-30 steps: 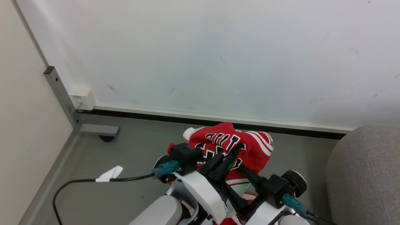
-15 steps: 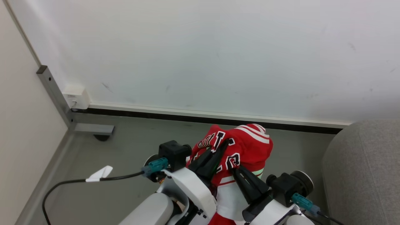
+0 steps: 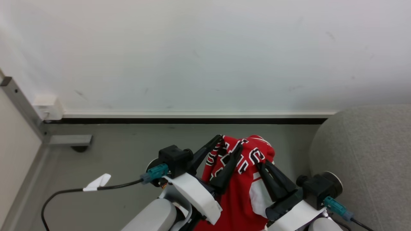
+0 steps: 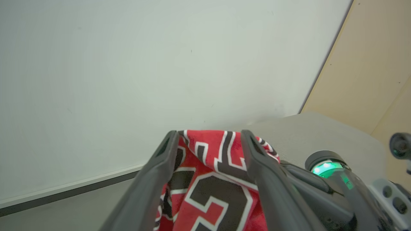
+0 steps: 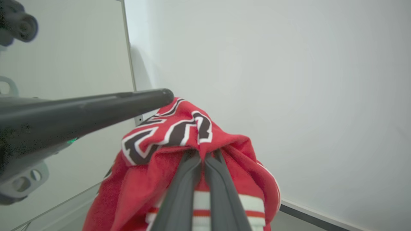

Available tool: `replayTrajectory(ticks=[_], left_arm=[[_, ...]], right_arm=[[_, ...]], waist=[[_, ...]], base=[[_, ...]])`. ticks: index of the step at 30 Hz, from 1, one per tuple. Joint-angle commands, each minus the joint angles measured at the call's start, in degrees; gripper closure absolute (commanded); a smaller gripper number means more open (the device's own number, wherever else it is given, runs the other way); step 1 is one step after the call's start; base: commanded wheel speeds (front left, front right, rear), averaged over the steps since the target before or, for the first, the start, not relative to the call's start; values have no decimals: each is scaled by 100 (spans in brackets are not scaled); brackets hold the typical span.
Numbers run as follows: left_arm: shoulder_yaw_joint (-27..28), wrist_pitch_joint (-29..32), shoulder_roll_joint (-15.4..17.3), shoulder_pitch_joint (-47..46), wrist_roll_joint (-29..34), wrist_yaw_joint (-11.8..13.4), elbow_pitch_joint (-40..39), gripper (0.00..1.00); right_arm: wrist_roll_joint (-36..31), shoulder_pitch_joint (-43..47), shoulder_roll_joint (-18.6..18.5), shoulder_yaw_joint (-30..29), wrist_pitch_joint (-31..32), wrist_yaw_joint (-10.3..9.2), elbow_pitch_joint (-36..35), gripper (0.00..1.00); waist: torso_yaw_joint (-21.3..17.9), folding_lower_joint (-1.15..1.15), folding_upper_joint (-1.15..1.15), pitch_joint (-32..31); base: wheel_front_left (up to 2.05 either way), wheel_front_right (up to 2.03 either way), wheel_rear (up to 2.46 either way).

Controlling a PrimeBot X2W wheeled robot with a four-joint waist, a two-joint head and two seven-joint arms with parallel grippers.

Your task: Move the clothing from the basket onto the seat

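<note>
Carrying is the step in hand, as you can judge from where things hang. The clothing (image 3: pixel 239 195) is off the ground, a red bundle with black-and-white block letters, draped from both arms just to the left of the seat (image 3: pixel 369 144) and not touching it. Below the bundle, left of the seat, lies bare grey floor (image 3: pixel 112 154).

Your right end effector (image 3: pixel 260 165) is closed tight on the clothing: in the right wrist view its two fingers press together, with red fabric folded over their tips and a white-striped hem hanging below. Your left end effector (image 3: pixel 230 141), on the far side of the bundle from the seat, has its fingers spread wide. The lettered cloth sits bunched between them, and one tip touches the fabric. From the pictures it looks like a prop for the bundle more than a pinch, so treat the right grasp as the one that carries the weight.

What the next move calls for, in my judgement, is a swing of the whole load to the right until it hangs over the grey cushion. Lift enough that the dangling hem clears the seat's rounded edge. Lower and release only once the bundle is well over the cushion, or the loose tail may slide down to the floor beside the seat.
</note>
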Motion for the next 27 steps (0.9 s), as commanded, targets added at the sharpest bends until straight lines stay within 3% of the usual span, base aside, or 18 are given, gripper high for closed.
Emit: replayTrajectory(ticks=[1,20,27], left_arm=[[0,-40,15,46,-14,-19,-36,0],[-337,-346,418,-98,400,-279,-437,0],[-500,-335,532,-106,510,-313,-439,0]], right_arm=[[-25,42,-47,-69,3,-12,-23,100],[-364,248,-195,-1235,2,-12,-510,100],[-418,391,-152,-1591,3,-12,-708,100]], waist=[[-179,0,0,47],[-2205,0,0,453],[-2751,0,0,624]], base=[[0,0,0],[0,0,0],[0,0,0]])
